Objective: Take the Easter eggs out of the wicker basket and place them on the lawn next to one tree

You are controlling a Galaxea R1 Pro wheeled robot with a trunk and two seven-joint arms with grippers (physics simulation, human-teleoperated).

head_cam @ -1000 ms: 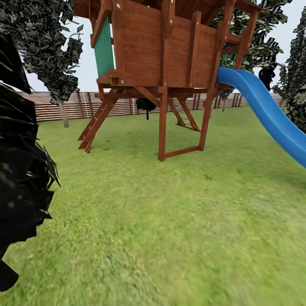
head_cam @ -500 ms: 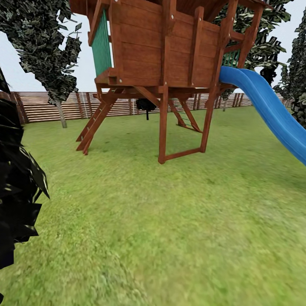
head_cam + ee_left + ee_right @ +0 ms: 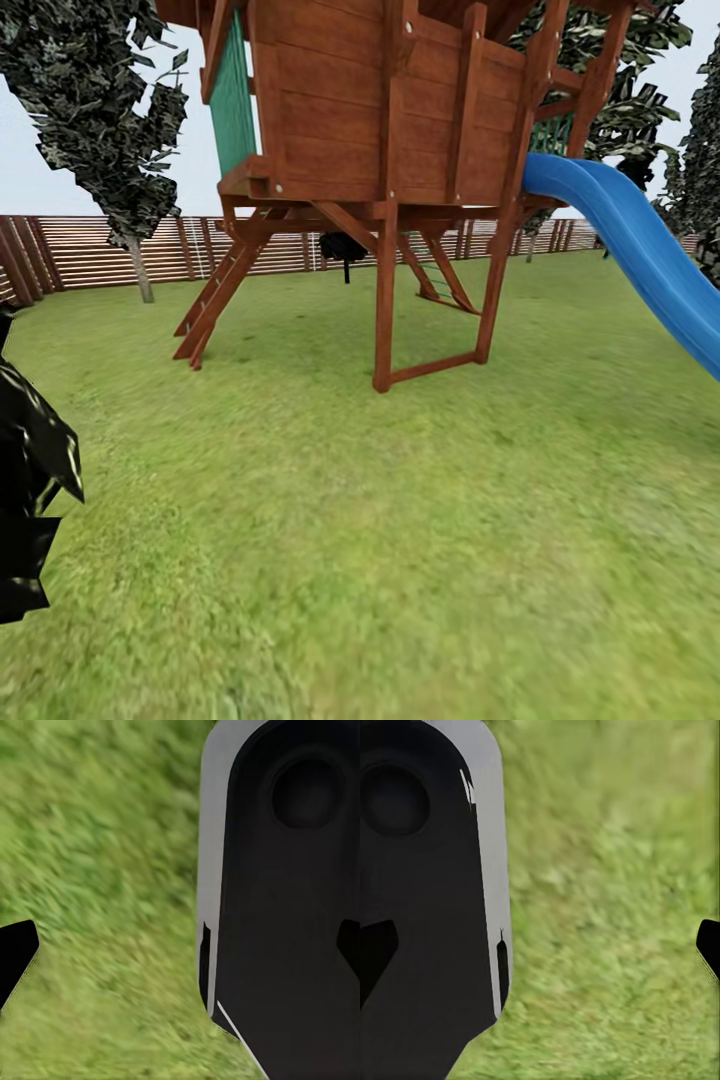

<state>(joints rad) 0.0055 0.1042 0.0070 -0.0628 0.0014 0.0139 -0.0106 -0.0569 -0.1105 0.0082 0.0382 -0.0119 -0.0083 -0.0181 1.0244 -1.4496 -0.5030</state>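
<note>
Lawn (image 3: 420, 520) is stretching across the head view up to a slatted wooden fence (image 3: 90, 250). A wooden play tower (image 3: 390, 130) with a blue slide (image 3: 640, 250) is standing on it, a grey-trunked tree (image 3: 120, 130) beside the fence. Left gripper (image 3: 184, 952) and right gripper (image 3: 540, 945) are each hanging over grass, fingertips (image 3: 15, 952) spread apart, holding nothing.

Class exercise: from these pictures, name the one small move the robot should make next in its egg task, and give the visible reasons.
Probably keep driving the base forward to search for the basket. The head view shows lawn, a wooden play tower, a blue slide and a fence, but no basket or eggs. In both wrist views the fingertips sit wide apart over bare grass, so nothing is held yet.
</note>
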